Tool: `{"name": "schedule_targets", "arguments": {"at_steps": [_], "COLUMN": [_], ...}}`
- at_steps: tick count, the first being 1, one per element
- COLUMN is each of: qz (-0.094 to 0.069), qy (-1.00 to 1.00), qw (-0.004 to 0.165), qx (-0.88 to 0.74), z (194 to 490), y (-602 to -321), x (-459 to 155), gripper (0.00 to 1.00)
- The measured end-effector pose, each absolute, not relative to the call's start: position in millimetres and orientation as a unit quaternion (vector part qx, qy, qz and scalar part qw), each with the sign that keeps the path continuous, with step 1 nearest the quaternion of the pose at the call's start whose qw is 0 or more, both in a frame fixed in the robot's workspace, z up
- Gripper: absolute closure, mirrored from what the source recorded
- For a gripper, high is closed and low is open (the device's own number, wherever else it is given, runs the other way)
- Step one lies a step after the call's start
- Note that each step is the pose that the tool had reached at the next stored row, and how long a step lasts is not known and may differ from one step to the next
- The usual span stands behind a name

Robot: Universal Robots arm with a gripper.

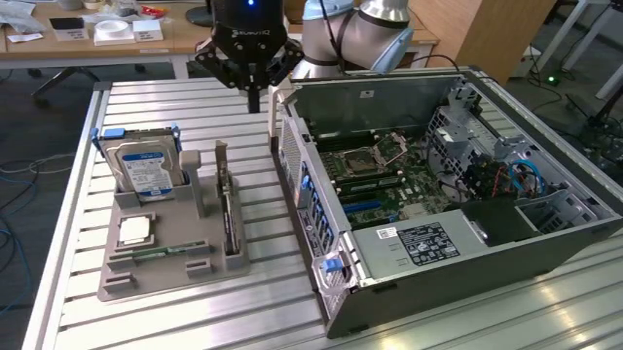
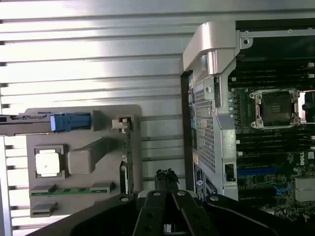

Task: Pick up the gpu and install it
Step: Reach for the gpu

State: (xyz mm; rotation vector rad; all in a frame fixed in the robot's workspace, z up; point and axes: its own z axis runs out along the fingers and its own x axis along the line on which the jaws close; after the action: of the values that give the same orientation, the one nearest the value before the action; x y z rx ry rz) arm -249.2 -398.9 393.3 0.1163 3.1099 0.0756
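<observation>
**Here the gripper hangs with nothing in it**

In the exterior view, the gripper (image 1: 254,102) hangs in the air with its two fingers pressed together at the tips. Nothing is between them, and they touch nothing. The gpu (image 1: 226,197) is well below the fingers and is not picked up yet. It stands on its thin edge in a slot of the grey stand (image 1: 165,277). I think it stands that way so its top edge sticks up free for fingers to pinch. The hard drive (image 1: 146,171) stands in the same stand, farther from the fingers than the gpu. The computer case (image 1: 467,284) lies on its side with the cover off, on the other side of the fingers from the stand. That is likely so the motherboard (image 1: 389,182) faces up and a card can go in from above.

In the wrist view, the gripper (image 2: 167,177) looks down with its fingers closed to one point. The gpu (image 2: 129,152) shows as a thin line just beside the fingertips, between them and the CPU chip (image 2: 48,162). The computer case (image 2: 211,98) is on the fingers' other side.
</observation>
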Motion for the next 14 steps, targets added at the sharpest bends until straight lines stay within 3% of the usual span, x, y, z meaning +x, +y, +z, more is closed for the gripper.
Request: {"name": "schedule_targets", "arguments": {"at_steps": [14], "qz": [0.025], "qy": [0.999], "qw": [0.016], "qx": [0.037], "z": [393], "y": [-399], "x": [-281], "gripper": [0.89]}}
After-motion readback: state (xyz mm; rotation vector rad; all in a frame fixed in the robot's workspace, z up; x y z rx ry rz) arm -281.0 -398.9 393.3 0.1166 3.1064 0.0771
